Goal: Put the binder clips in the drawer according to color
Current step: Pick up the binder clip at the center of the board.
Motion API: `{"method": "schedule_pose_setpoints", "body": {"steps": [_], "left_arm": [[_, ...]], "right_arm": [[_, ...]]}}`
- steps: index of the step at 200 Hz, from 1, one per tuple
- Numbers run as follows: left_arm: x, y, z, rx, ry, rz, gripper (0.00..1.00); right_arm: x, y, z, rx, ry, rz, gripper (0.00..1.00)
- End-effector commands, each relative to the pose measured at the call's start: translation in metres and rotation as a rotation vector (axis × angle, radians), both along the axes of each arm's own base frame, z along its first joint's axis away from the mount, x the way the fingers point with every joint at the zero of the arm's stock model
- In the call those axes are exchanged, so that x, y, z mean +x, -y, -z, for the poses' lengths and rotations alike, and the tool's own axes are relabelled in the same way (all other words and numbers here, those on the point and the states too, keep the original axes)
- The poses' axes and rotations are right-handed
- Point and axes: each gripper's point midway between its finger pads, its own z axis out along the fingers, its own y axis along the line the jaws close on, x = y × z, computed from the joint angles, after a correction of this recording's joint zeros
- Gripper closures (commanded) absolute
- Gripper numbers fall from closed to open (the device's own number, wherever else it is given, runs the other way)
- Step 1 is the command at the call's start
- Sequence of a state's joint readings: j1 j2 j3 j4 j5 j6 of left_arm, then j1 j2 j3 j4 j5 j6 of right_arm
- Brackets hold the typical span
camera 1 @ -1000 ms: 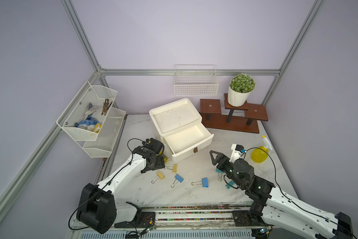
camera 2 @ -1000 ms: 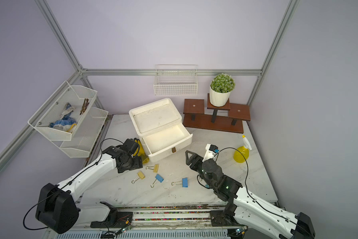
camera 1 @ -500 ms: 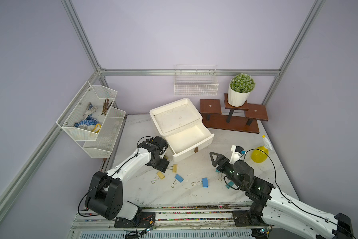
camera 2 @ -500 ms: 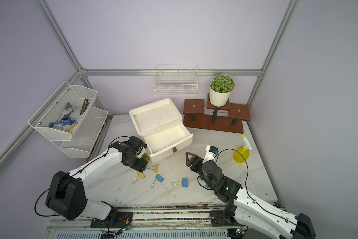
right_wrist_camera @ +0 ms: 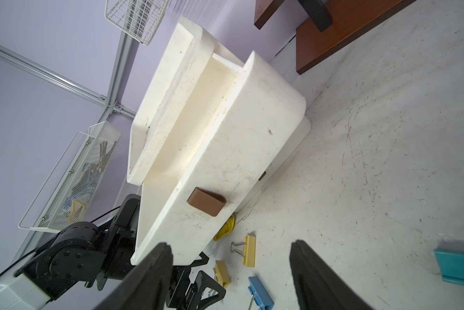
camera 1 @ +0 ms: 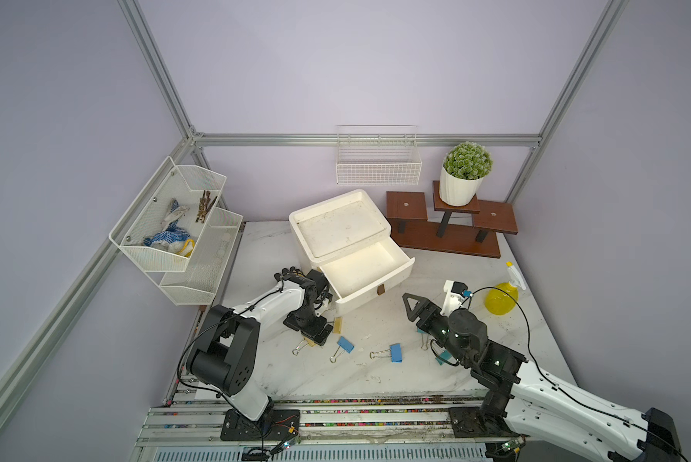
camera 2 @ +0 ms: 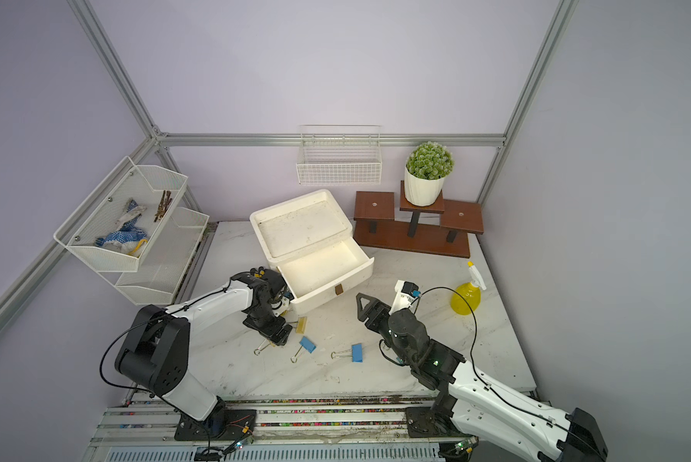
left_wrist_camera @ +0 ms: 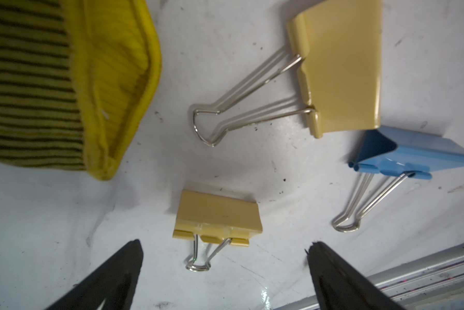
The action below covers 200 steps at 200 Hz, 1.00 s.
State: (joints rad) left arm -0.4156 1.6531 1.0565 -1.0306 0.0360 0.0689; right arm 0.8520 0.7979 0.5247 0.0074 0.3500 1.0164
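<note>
Stripes on cloth (left_wrist_camera: 64,88) near yellow clip (left_wrist_camera: 338,67) show only from left wrist.

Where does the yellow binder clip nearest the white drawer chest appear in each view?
In a top view: yellow clip by the front corner of the drawer chest.
In a top view: the clip in the same spot.
Left wrist: clip at the upper right of the picture, wire handles leftward.
Right wrist: clip at lower middle, under the brown tab handle.
Shared landmark: the blue clip beside it.

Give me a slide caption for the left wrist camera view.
Open left gripper over a pale yellow metal binder clip, a second yellow clip and a blue clip nearby.
</note>
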Motion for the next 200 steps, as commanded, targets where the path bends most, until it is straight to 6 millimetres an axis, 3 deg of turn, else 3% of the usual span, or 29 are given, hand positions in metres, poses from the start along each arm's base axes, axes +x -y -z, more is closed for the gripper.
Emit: {"method": "schedule_pose_setpoints", "body": {"steps": [1,42,117,159,200], "left_arm": [[0.006,0.003,0.002,0.008,-0.014,0.017,0.01],[0.005,-0.001,0.017,0.067,-0.064,0.029,0.10],[0.020,0.010,0.006,0.074,0.083,0.147,0.18],[0.022,0.012,0.011,0.079,0.090,0.160,0.46],[0.017,0.006,0.007,0.114,0.077,0.155,0.60]], "right_arm": [[0.003,0.001,-0.008,0.027,0.022,0.014,0.25],[0.005,0.002,-0.005,0.021,0.013,0.018,0.25],[0.005,0.004,-0.005,0.024,0.011,0.021,0.25],[0.005,0.003,-0.007,0.021,0.011,0.020,0.25],[0.006,0.005,-0.007,0.014,0.010,0.032,0.25]]}}
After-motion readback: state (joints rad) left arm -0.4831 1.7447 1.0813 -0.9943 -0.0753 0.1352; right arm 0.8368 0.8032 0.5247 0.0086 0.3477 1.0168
